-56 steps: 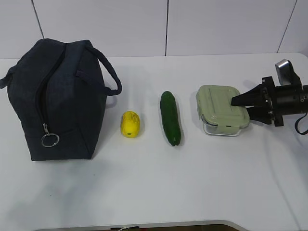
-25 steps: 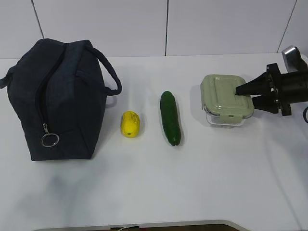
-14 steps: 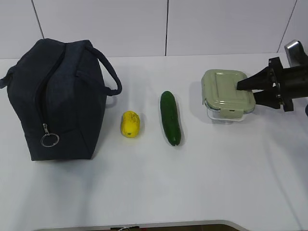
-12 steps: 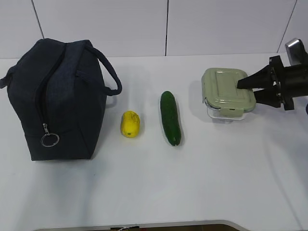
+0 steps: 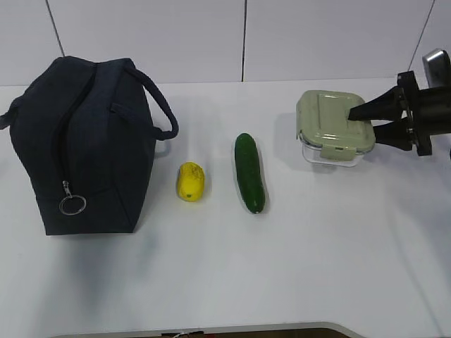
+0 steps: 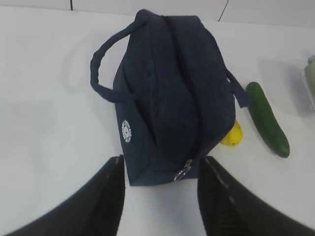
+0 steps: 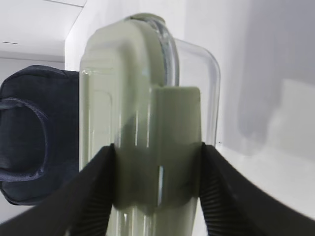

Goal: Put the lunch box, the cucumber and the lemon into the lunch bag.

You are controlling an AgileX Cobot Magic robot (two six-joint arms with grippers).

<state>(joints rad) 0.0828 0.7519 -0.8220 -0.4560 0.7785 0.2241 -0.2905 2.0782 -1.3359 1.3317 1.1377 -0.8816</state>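
Note:
My right gripper is shut on the lunch box, a clear glass box with a sage-green lid, and holds it above the table at the right. In the right wrist view the lunch box sits clamped between the fingers. The cucumber and the lemon lie on the table in the middle. The navy lunch bag stands at the left with its zipper closed. My left gripper is open and empty off to the side of the bag. It does not show in the exterior view.
The white table ends at a front edge at the bottom of the exterior view. A white panelled wall rises behind it. The bag's loop handle sticks out toward the lemon.
My right gripper has lifted the lunch box off the table and carried it up and slightly back. The bag, lemon and cucumber have not moved.

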